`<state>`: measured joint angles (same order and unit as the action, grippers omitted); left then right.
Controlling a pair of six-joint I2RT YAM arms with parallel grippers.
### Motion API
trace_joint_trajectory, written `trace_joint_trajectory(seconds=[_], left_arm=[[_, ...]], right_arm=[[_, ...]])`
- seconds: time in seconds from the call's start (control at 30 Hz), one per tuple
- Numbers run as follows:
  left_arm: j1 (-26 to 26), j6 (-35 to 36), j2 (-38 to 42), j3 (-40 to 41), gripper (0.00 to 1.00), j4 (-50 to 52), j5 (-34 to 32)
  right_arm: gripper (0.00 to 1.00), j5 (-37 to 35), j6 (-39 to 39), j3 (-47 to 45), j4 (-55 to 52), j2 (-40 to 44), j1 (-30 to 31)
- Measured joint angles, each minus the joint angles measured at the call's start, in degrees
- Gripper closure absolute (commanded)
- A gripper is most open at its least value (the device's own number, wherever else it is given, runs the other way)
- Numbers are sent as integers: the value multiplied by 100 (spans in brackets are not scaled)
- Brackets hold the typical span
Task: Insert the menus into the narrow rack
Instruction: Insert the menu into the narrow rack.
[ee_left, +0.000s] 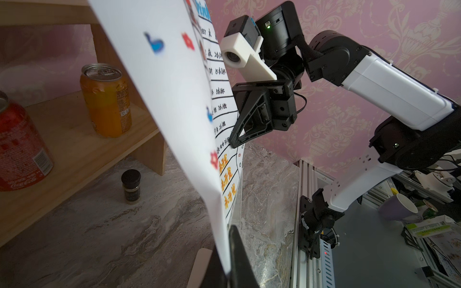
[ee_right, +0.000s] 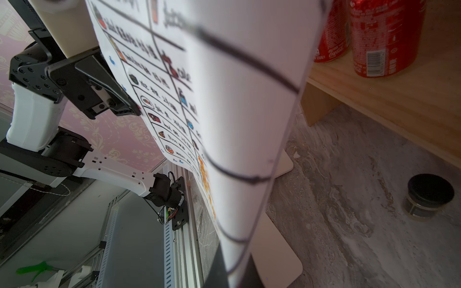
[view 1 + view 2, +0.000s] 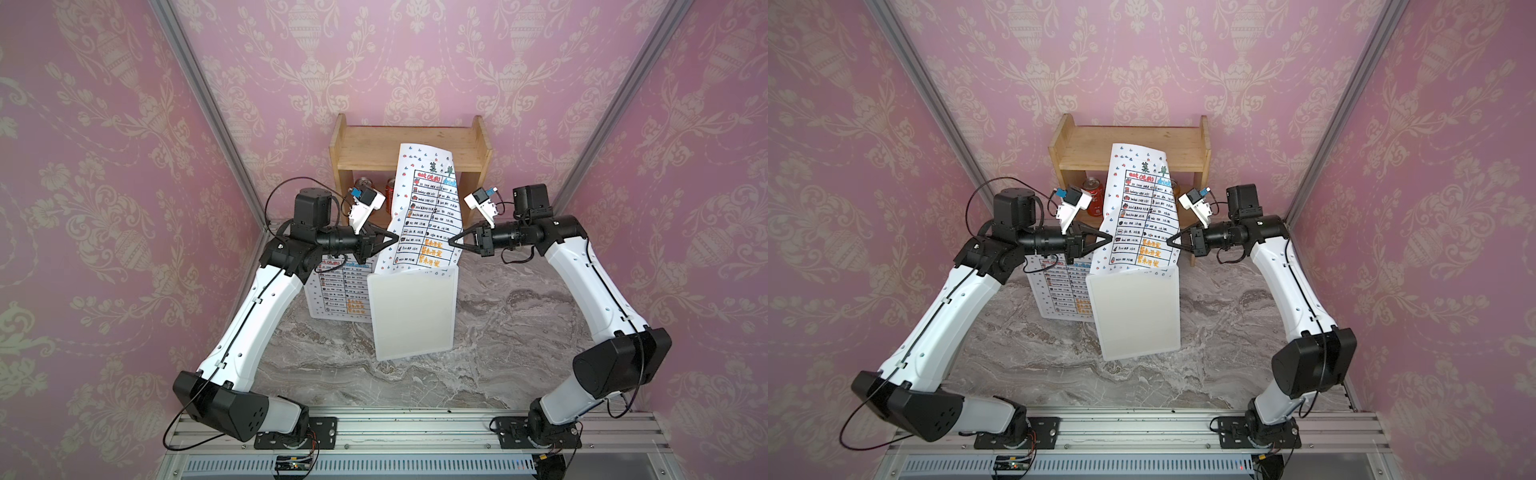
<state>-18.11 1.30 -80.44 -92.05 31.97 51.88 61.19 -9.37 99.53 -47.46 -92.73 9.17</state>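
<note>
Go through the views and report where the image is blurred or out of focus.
Left wrist view: the held menu is soft close to the lens, its blue border mark smeared, while the orange can and the right gripper are crisp. Right wrist view: the menu's near side is heavily blurred, its table lines smudged; the red cans are clearer. Both top views: sharp throughout.
</note>
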Motion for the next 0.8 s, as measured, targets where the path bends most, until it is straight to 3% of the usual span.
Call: trace_joint_trajectory(seconds=[0.8], left_arm=[[70, 339, 474, 704, 92, 63, -487]], right_arm=[[92, -146, -291, 254, -437, -179, 225]])
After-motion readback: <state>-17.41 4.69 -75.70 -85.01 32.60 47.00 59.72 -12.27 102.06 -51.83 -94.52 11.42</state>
